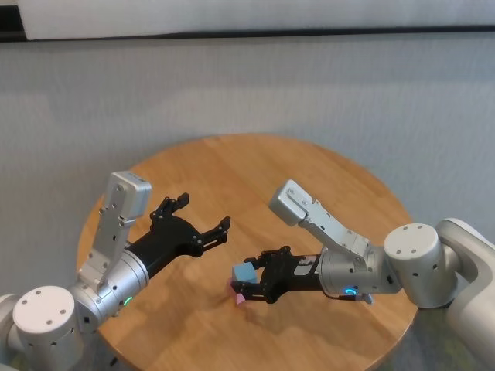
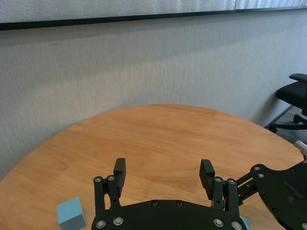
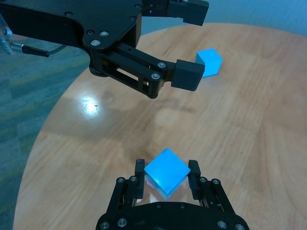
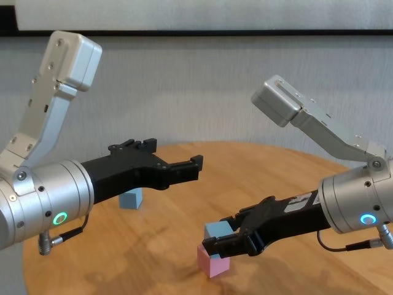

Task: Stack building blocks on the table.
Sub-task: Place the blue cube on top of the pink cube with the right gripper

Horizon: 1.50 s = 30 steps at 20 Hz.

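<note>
My right gripper is shut on a light blue block, its fingers on both sides of it in the right wrist view. This block rests on top of the pale pink block, slightly off-centre, near the front of the round wooden table. The second light blue block sits alone on the table farther left, also seen in the right wrist view and left wrist view. My left gripper is open and empty, hovering above the table between the two spots.
A grey wall runs behind the table. A black office chair stands off to one side beyond the table's edge. The far half of the tabletop is bare wood.
</note>
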Each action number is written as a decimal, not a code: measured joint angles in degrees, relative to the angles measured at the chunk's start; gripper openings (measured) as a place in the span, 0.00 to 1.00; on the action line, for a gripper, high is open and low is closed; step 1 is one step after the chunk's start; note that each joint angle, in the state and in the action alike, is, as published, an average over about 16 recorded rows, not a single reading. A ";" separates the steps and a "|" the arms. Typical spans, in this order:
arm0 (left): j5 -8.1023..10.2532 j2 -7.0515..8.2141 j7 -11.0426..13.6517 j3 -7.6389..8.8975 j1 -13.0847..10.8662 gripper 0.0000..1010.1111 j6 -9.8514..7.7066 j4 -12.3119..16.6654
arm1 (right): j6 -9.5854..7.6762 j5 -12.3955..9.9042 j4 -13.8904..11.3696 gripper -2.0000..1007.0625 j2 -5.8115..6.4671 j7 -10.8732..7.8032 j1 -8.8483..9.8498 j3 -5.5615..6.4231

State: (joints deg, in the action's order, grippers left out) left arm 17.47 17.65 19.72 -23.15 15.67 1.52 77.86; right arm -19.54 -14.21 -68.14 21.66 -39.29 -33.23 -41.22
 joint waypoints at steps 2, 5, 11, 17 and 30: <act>0.00 0.00 0.00 0.00 0.00 0.99 0.00 0.00 | -0.05 -0.10 0.17 0.51 -0.07 -0.04 -0.15 -0.03; 0.00 0.00 0.00 0.00 0.00 0.99 0.00 0.00 | -0.11 -0.23 0.49 0.51 -0.24 -0.11 -0.42 -0.07; 0.00 0.00 0.00 0.00 0.00 0.99 0.00 0.00 | -0.29 -0.54 1.20 0.51 -0.60 -0.24 -1.01 -0.14; 0.00 0.00 0.00 0.00 0.00 0.99 0.00 0.00 | -0.50 -0.80 1.86 0.51 -0.93 -0.44 -1.53 -0.32; 0.00 0.00 0.00 0.00 0.00 0.99 0.00 0.00 | -0.86 -1.00 2.83 0.51 -1.42 -0.81 -2.25 -1.11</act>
State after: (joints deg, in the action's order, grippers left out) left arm 17.47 17.65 19.72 -23.15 15.67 1.52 77.86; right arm -20.39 -15.21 -65.31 20.24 -40.10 -35.48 -42.33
